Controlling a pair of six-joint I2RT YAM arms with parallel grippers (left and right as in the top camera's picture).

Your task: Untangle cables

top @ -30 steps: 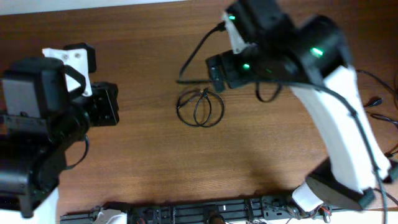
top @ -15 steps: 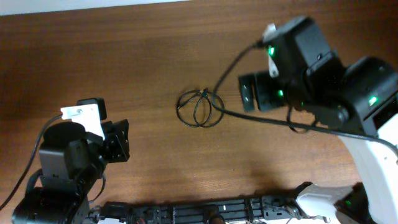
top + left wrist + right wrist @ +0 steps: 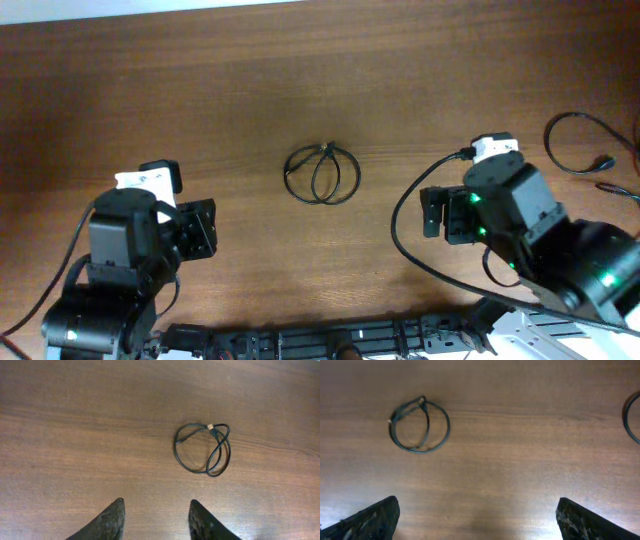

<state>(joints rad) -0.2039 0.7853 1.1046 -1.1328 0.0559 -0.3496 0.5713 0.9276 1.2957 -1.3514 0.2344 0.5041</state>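
The cables (image 3: 316, 178) lie as one small bundle of overlapping loops at the middle of the wooden table (image 3: 300, 80), with a pale plug end at the top of the coil. Their place and shape match the frames from a second ago. What has changed is the arms. The right arm, which a second ago reached across the upper centre with its gripper just right of the bundle, has pulled back to the lower right, so the right gripper (image 3: 432, 212) now sits well apart from the cords. The left arm has dropped from the left middle to the lower left, with the left gripper (image 3: 208, 228) also well clear. In the left wrist view the cables (image 3: 216, 452) sit right of centre, and the left gripper (image 3: 156, 510) has its jaws parted over bare wood, holding nothing. In the right wrist view the cables (image 3: 428, 425) lie at upper left, and the right gripper (image 3: 477, 510) is spread wide and empty. A loose black cord (image 3: 604, 160) curls at the right edge.
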